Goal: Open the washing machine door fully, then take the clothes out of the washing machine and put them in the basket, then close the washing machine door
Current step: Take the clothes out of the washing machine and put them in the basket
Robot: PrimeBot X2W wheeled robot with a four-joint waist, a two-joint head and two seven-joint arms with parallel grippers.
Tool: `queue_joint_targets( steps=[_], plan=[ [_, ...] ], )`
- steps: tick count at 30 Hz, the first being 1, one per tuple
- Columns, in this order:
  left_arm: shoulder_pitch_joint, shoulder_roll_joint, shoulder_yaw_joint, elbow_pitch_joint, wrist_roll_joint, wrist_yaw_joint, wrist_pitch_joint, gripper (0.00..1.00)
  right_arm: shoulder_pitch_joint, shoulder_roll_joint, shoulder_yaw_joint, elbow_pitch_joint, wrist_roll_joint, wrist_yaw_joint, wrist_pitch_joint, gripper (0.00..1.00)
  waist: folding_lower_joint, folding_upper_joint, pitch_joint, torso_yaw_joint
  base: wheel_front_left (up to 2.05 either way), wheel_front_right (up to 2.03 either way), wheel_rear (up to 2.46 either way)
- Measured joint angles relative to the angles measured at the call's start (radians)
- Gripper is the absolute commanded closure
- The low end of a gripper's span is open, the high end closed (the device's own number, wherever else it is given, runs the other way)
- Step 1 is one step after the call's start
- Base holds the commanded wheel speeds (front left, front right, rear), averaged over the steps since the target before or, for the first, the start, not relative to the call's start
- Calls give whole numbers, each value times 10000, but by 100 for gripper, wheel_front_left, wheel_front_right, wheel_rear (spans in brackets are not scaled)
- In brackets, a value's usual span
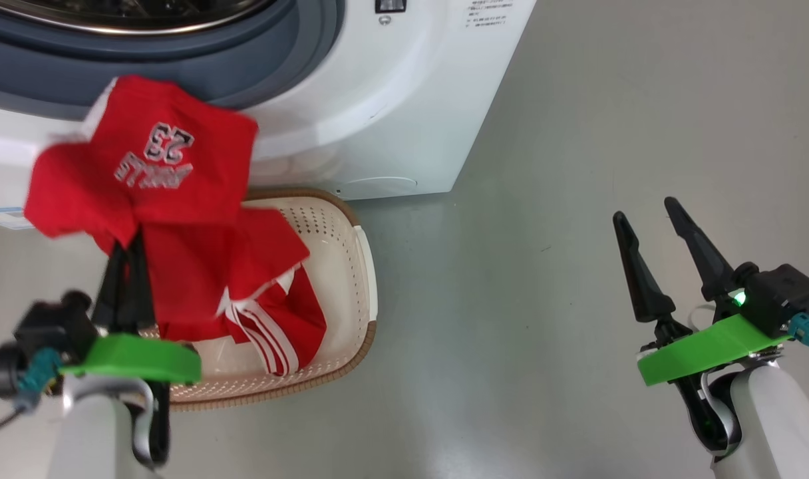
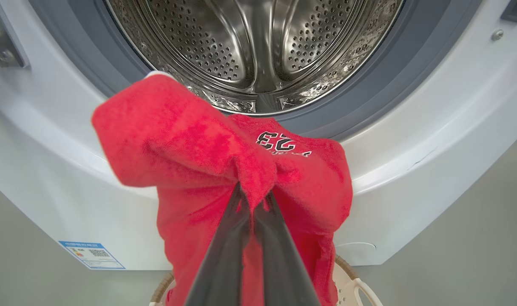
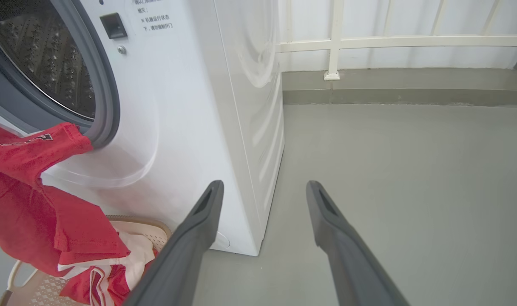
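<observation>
My left gripper (image 2: 255, 196) is shut on a red garment (image 1: 145, 169) printed with white lettering and the number 23. It hangs in the air over the cream basket (image 1: 361, 293), in front of the white washing machine (image 1: 404, 100). More red clothes (image 1: 278, 319) with white stripes lie in the basket. The steel drum (image 2: 254, 46) stands open before me, and what I see of it holds no fabric. The washing machine door is out of view. My right gripper (image 1: 650, 219) hangs open over bare floor to the right, with nothing between its fingers.
Grey floor (image 1: 524, 299) stretches to the right of the machine and basket. In the right wrist view a white railing (image 3: 335, 42) and a low kerb close off the far side. A blue label (image 2: 91, 254) sits at the machine's lower corner.
</observation>
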Motion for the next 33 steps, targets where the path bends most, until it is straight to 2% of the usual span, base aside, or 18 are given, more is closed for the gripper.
queue_joint_targets(
  steps=[4,9,16,33],
  plan=[
    [669,-79,-174,-282,-79,2,0,100,139,-13,33,2,0,0,0,0,0,0,-50,0,0,0,0],
    [928,-84,-458,84,-345,13,0,100,149,-19,115,8,0,0,0,0,0,0,-40,-30,0,0,0],
    [613,-94,-800,1730,-573,8,2,100,140,-46,221,4,0,0,0,0,0,0,137,-176,0,0,0],
    [-2325,38,-938,6311,-113,-188,0,100,-352,211,324,-77,2,0,0,0,0,0,1042,-636,0,0,0]
  ],
)
